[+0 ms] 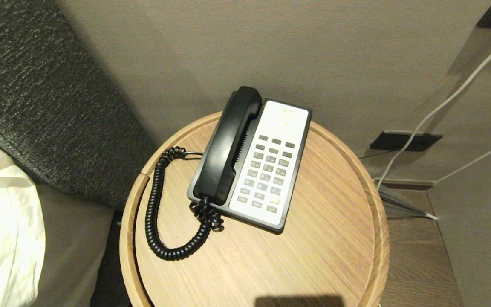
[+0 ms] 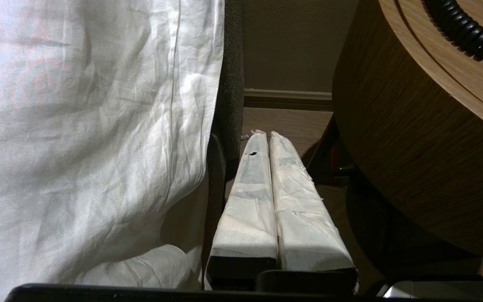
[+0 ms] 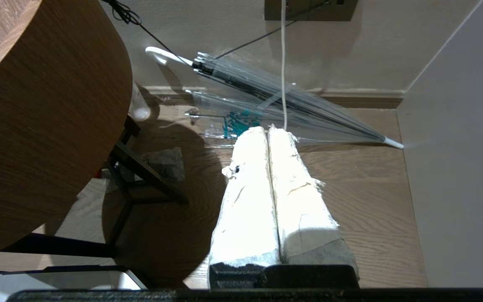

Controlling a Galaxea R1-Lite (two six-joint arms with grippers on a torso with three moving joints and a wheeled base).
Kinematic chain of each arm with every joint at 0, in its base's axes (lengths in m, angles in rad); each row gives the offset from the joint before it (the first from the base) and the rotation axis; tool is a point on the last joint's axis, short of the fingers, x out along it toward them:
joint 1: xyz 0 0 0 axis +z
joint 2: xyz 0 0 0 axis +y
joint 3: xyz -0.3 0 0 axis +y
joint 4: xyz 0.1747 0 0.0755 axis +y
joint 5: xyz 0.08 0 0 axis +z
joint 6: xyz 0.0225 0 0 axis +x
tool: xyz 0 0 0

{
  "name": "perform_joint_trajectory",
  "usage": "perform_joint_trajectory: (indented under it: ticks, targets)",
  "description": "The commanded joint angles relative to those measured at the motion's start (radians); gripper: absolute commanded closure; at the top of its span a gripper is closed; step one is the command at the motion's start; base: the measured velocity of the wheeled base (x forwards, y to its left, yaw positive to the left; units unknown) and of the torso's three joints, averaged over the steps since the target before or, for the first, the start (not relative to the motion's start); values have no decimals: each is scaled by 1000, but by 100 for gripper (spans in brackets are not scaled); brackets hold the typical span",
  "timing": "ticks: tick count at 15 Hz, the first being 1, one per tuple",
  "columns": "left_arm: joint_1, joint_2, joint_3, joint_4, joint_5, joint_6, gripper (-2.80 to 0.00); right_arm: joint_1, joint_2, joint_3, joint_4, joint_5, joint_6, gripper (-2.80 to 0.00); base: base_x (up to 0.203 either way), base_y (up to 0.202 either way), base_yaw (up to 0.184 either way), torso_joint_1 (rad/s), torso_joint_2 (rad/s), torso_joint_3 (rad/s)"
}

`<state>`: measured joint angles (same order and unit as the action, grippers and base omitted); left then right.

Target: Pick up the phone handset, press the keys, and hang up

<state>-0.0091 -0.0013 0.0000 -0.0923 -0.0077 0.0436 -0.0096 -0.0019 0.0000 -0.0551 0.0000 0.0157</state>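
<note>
- The phone handset (image 1: 227, 147) lies in its cradle on the left side of the desk phone (image 1: 252, 164), long and glossy black, its far end toward the wall and its near end at the front edge of the base.
- The keys (image 1: 269, 172) sit in rows of small grey buttons on the white faceplate just to the right of the handset; nothing touches them.
- A black coiled cord (image 1: 157, 209) leaves the near end of the handset, loops out across the tabletop to the left and curls back toward the phone's left side.
- The phone stands on a round wooden side table (image 1: 322, 243) with a raised rim, set against a beige wall (image 1: 313, 47).
- My left gripper (image 2: 265, 136) hangs low beside the table, neither arm showing in the head view — its two white-wrapped fingers (image 2: 252, 184) pressed together with nothing between them, white bed linen (image 2: 90, 126) on one side and the table's wooden wall on the other.
- My right gripper (image 3: 268, 130) is down on the other side of the table above the wooden floor (image 3: 371, 201), its taped fingers (image 3: 250, 188) also pressed flat together and empty.
- Past it a folded clear umbrella (image 3: 275, 100) lies on the floor along the wall, with a white cable (image 3: 283, 63) hanging down in front.
</note>
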Motion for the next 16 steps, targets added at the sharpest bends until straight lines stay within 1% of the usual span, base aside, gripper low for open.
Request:
perform_joint_trajectory:
  ticks: [1, 7, 13, 16]
  targets:
    - [0, 1, 40, -1, 0, 0, 0, 0, 0, 21, 0, 0, 3, 0, 0, 0, 0, 0, 0, 0]
    - [0, 1, 40, 0, 0, 4, 0, -1, 0, 21, 0, 0, 3, 0, 0, 0, 0, 0, 0, 0]
    - [0, 1, 40, 2, 9, -24, 0, 0, 0, 21, 0, 0, 3, 0, 0, 0, 0, 0, 0, 0]
    - [0, 1, 40, 0, 9, -24, 0, 0, 0, 21, 0, 0, 3, 0, 0, 0, 0, 2, 1, 124]
